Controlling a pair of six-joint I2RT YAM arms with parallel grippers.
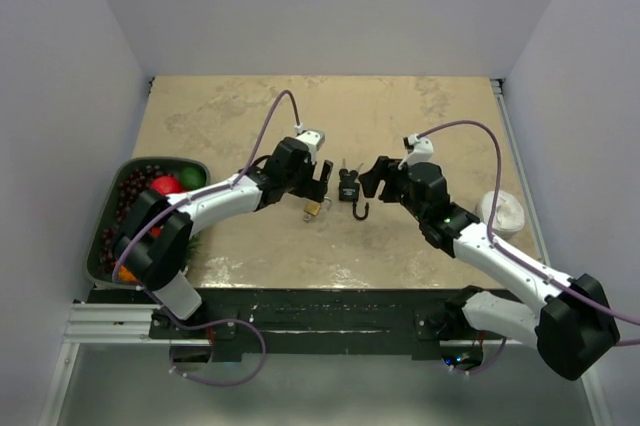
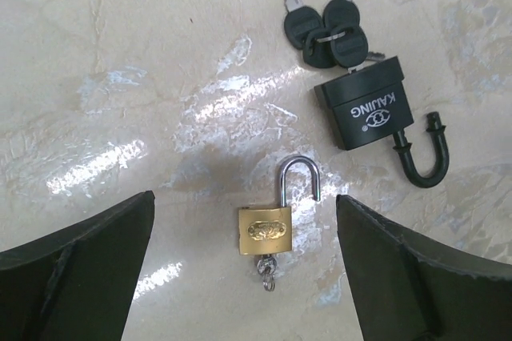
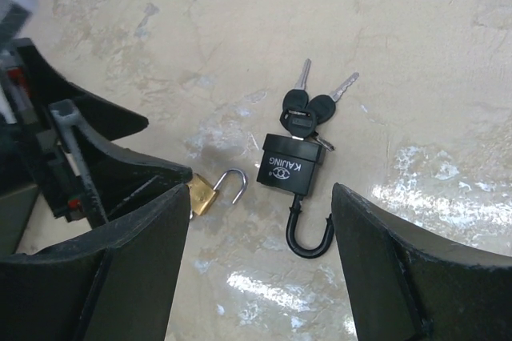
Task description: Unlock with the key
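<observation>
Both arms are in over the middle of the table [image 1: 420,116] and both grippers are spread wide, holding nothing. The left gripper [image 2: 244,205] hangs over the brass padlock [image 2: 264,230], which lies flat between its fingers without touching either one, its silver shackle lifted free at one end. Something small sticks out of the base, probably a key, though the wrist view is too soft to be sure. Just beside it, up and to the right, lies the black padlock [image 2: 364,113], its black shackle hooked open, a bunch of black-headed keys [image 2: 324,29] at its other end and one of them seated in the body. The right gripper [image 3: 260,193] straddles that black lock from the other side, fingers well apart, and the left gripper's fingers crowd into its view close to the brass lock. A broad run of tabletop stretches from the locks to the far edge. A dark bin of fruit [image 1: 110,196] hugs the left edge; a white round object [image 1: 503,213] sits near the right edge.
</observation>
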